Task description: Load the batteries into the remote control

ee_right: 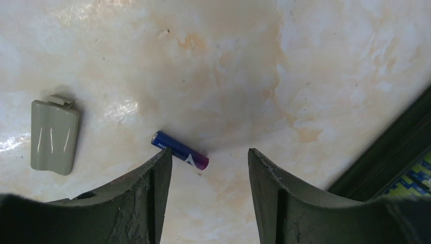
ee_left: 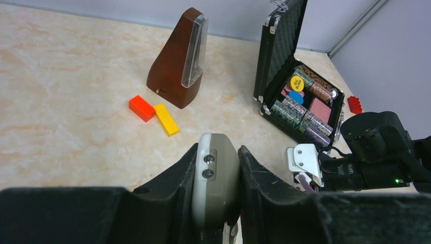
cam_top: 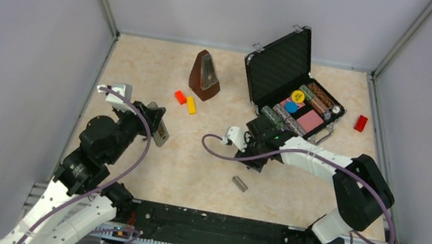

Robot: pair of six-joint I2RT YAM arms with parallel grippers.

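My left gripper [cam_top: 156, 123] is shut on the remote control [cam_top: 162, 132] and holds it off the table at the left. In the left wrist view the remote [ee_left: 216, 178] stands edge-on between the fingers, its white front to the left and its grey back to the right. My right gripper [cam_top: 253, 152] is open and points down at mid-table. In the right wrist view the bluish-purple battery [ee_right: 180, 151] lies on the table at the left fingertip [ee_right: 161, 162], one end reaching into the gap of the open gripper [ee_right: 209, 152]. The dark grey battery is out of view.
The flat grey cover piece [ee_right: 53, 134] lies left of the battery and also shows in the top view [cam_top: 239, 183]. A brown metronome [cam_top: 206, 76], a red block [cam_top: 180, 97] and a yellow block [cam_top: 191, 105] stand at the back. An open black case [cam_top: 280, 66] sits behind the right gripper, a red brick [cam_top: 360, 123] beside it.
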